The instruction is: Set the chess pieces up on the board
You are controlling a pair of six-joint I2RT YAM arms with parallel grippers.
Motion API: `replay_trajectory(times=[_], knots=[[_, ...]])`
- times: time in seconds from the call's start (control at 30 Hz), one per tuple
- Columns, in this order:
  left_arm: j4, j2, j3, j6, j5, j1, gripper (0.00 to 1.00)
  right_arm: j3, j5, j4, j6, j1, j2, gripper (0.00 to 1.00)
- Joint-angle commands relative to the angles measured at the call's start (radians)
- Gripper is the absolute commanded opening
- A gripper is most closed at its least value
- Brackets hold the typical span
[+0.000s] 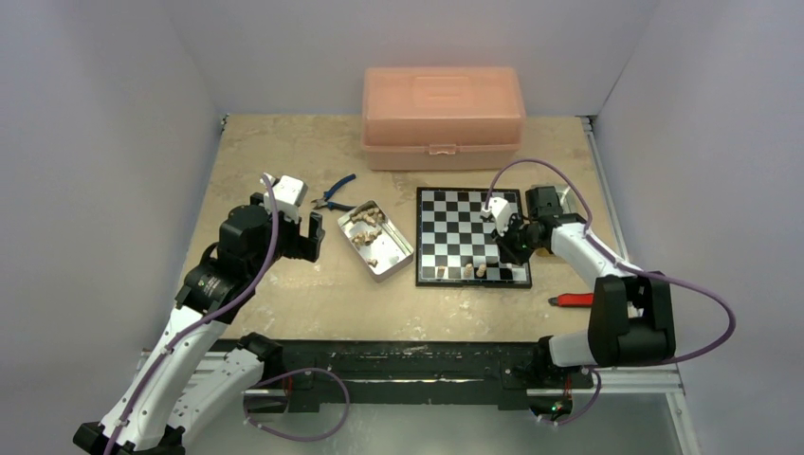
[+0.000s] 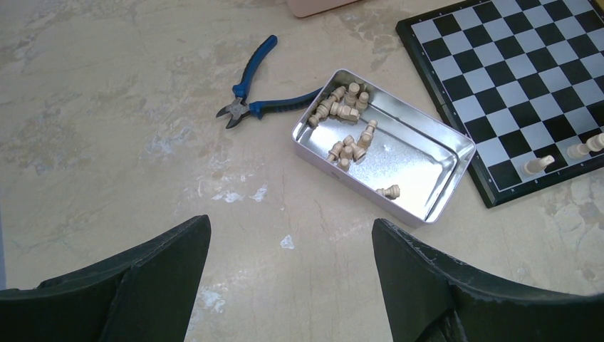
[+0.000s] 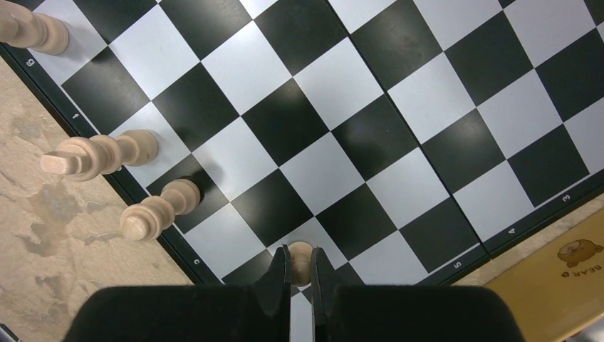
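Observation:
The board point(image 1: 461, 210) lies right of centre on the table, black and silvery checks. Three tan chess pieces point(image 1: 467, 271) stand along its near edge; in the right wrist view two of them point(image 3: 107, 153) point(image 3: 153, 211) show at the edge and one point(image 3: 28, 28) at the far corner. My right gripper point(image 3: 300, 265) point(image 1: 502, 254) is shut on another tan piece point(image 3: 300, 255) over a square by that edge. Several more pieces point(image 2: 347, 125) lie in the metal tin point(image 2: 427, 167). My left gripper point(image 2: 292, 229) point(image 1: 311, 237) hangs open over bare table beside the tin, holding nothing.
Blue-handled pliers point(image 2: 255, 84) point(image 1: 337, 193) lie behind the tin point(image 1: 398, 254). A large pink plastic box point(image 1: 442, 116) stands behind the board point(image 2: 513, 78). A red-handled tool point(image 1: 574, 300) lies near the front right edge. A yellow box point(image 3: 563, 292) sits just right of the board point(image 3: 342, 107).

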Motion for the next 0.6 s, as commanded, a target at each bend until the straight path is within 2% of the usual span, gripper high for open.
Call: replay_trajectory(times=[0.0, 0.3, 0.57], knots=[[0.024, -0.003, 0.015, 0.004, 0.013, 0.008, 0.83, 0.003, 0.018, 0.015, 0.012, 0.008, 0.009, 0.06], [0.024, -0.006, 0.015, 0.004, 0.013, 0.008, 0.83, 0.006, 0.032, 0.010, 0.016, 0.010, 0.020, 0.08], [0.024, -0.006, 0.015, 0.004, 0.013, 0.008, 0.83, 0.004, 0.030, 0.013, 0.019, 0.009, 0.014, 0.20]])
